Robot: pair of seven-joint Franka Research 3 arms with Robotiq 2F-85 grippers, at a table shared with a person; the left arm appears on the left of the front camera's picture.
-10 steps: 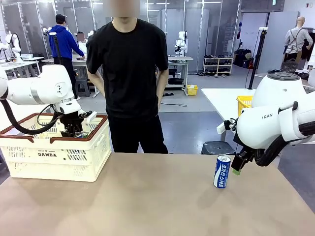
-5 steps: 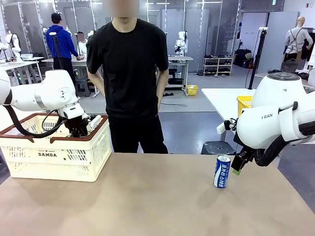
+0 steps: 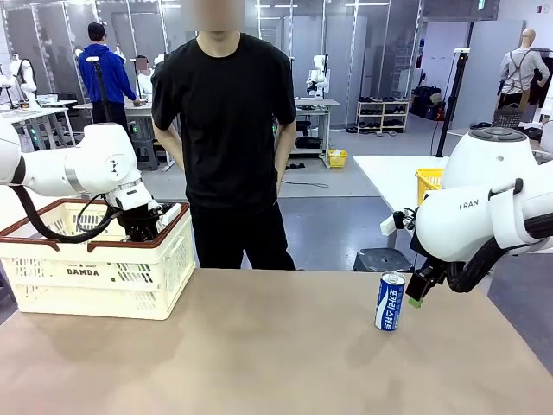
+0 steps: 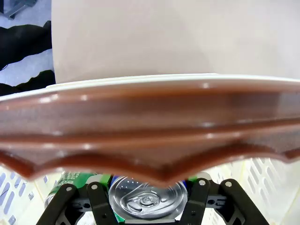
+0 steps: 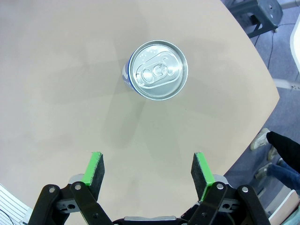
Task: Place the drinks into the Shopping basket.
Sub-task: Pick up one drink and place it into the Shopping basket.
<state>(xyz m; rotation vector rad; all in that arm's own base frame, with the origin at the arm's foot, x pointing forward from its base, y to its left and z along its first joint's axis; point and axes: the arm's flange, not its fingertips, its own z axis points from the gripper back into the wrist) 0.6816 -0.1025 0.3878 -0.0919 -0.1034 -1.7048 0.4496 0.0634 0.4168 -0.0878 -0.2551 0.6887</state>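
Our left tool (image 4: 148, 202) is closed on a can (image 4: 146, 200) that stands upright inside the Shopping basket (image 3: 86, 272), below its brown rim. We cannot tell the colour of this can surely, since mostly its silver top is visible. A green can (image 4: 70, 179) is just beside it. Our right tool (image 5: 147, 169) is wide open and holds nothing. It hangs beside the blue and white can (image 5: 158, 70), which stands near the right edge of the worktop (image 3: 259, 346). Compared with one second ago, the left tool has shifted toward the basket's right wall; the right tool has not moved.
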